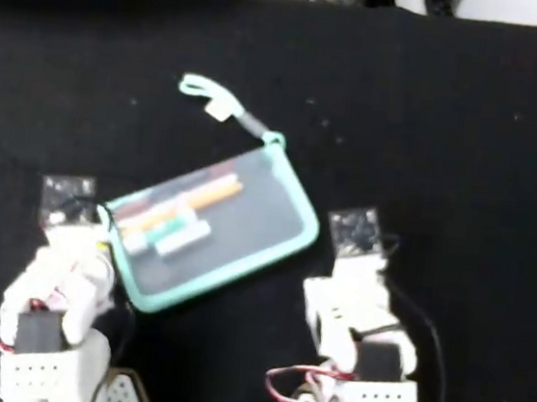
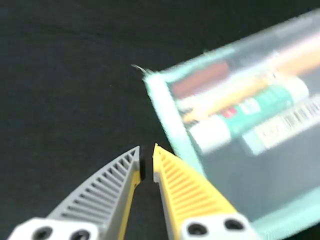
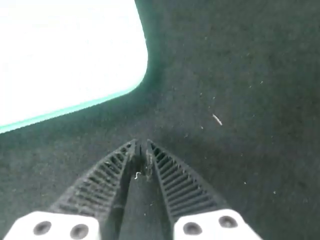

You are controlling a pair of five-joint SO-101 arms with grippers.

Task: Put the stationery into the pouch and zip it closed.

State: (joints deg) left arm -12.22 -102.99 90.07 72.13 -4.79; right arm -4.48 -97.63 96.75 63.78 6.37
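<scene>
We see the pouch [image 1: 236, 226] lying flat on the black table [image 1: 451, 134] between the two arms. Its long axis runs on a diagonal: one short end sits near the left arm [image 1: 61, 274], and the other points away from the arms and toward the right arm's [image 1: 358, 308] side. A mint wrist strap [image 1: 196, 84] trails off the pouch's far corner, away from both arms. Through the clear face we make out the stationery inside, orange pens [image 1: 206, 197] and a green and white stick [image 1: 175, 236], all lying along the pouch's length. We cannot tell whether the zip is closed.

The left wrist view gives us detail that the high view lacks. Inside the pouch we see a brown pen [image 2: 200, 80], an orange pen [image 2: 235, 96], a green and white marker [image 2: 250, 107] and a white piece with a barcode [image 2: 285, 125]. The left gripper [image 2: 146, 161] sits just beside the pouch's near corner, its jaws narrowed to a slit and holding nothing.

In the right wrist view the pouch appears as a pale panel with a mint rim and a rounded corner, and we cannot make out its contents. The right gripper [image 3: 141, 150] sits near that corner but apart from it, over bare table, its jaws likewise drawn close and holding nothing
</scene>
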